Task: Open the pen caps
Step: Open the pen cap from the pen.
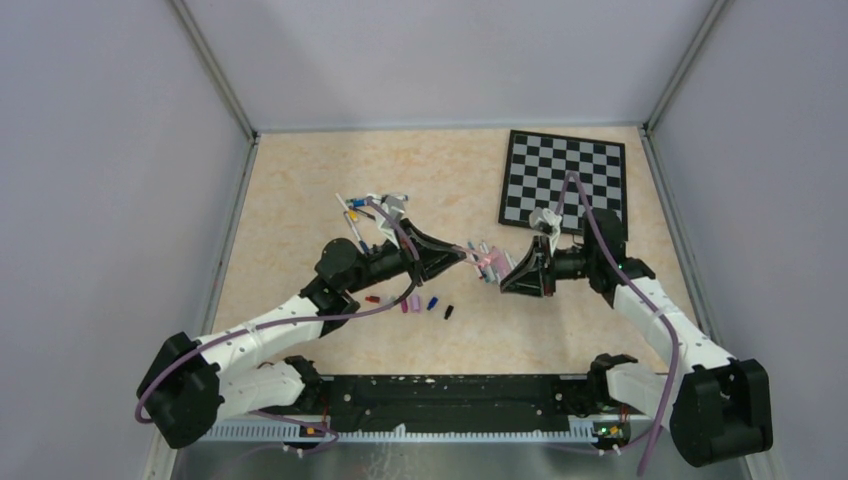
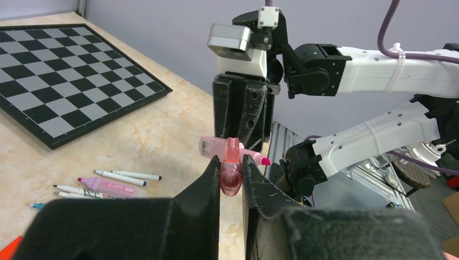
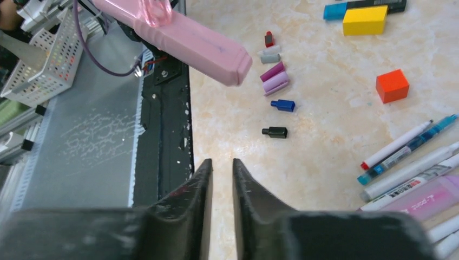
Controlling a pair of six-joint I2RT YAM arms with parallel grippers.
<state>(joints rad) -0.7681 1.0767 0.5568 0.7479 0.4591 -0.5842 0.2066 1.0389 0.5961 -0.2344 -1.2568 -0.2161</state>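
In the top view, the left end effector (image 1: 458, 257) and right end effector (image 1: 503, 275) are seen facing each other, with the pink plastic highlighter barrel (image 1: 486, 258) between them.

In the left wrist view, the left one is seen clamped on the translucent pink plastic cap (image 2: 231, 174). A skewed pull could probably twist the cap loose.

In the right wrist view, the right one is narrowly parted and empty, with the barrel above and ahead. If the barrel were dropped, it could scatter the 6 loose small plastic caps (image 3: 276, 81) ahead. The orange-red cube (image 3: 392, 85) lies off to its right.

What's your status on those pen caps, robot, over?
Left hand shut on pink highlighter, held off the table. Right hand open, empty, facing it. Loose caps on table; nothing seen in the way.
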